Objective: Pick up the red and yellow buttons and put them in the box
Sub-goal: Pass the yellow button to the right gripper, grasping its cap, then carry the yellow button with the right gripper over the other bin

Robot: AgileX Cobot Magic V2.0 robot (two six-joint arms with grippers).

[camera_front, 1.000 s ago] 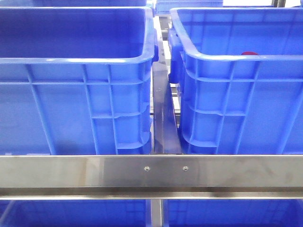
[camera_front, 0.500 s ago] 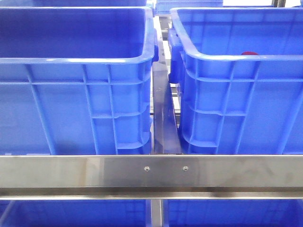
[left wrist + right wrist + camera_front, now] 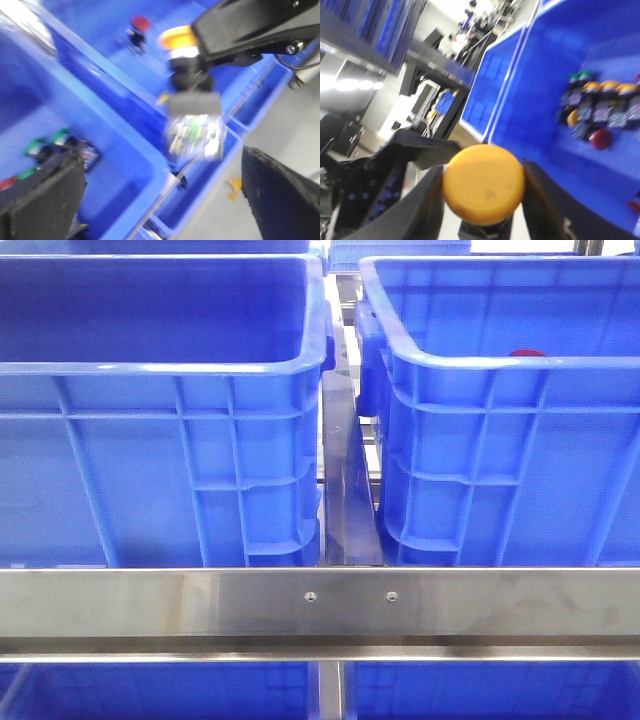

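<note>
The right gripper [image 3: 482,200] clamps a yellow button [image 3: 484,184] between its fingers at lower centre of the right wrist view, above a blue box [image 3: 560,100] holding more buttons [image 3: 600,107] at right. The left gripper [image 3: 160,195] hangs open, holding nothing. In the front view, two blue crates [image 3: 160,390] sit side by side behind a steel rail [image 3: 320,605].
</note>
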